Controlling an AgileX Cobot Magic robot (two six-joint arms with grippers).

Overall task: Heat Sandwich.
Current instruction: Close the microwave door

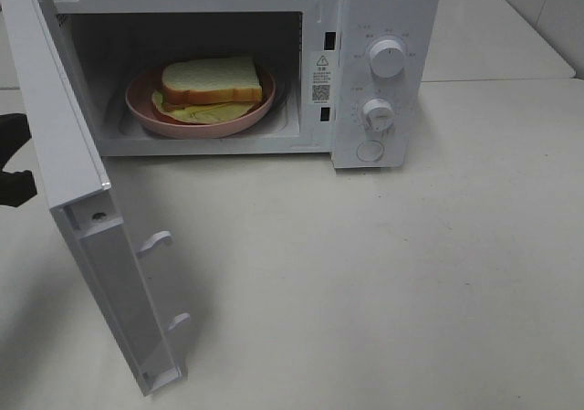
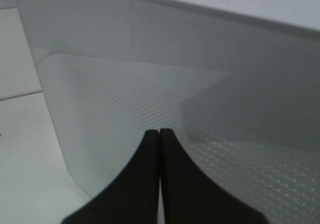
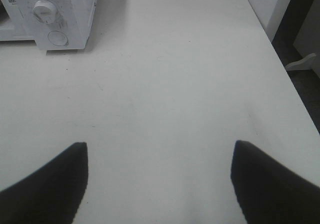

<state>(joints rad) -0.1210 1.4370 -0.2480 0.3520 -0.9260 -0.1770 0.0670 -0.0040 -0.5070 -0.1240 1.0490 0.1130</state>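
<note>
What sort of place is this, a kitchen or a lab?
Probably a lab bench staged as a kitchen, not a home: a white microwave oven with two dials stands open on a plain off-white table, with a white-bread sandwich on a round pink plate inside.

The left gripper has two smooth, matte black fingers, each widening from a narrow rounded tip into a broad, curved base. The right gripper has the same dull black fingers, which look like blunt wedges. A rounded, unmarked black part of the left arm shows in the high view.
</note>
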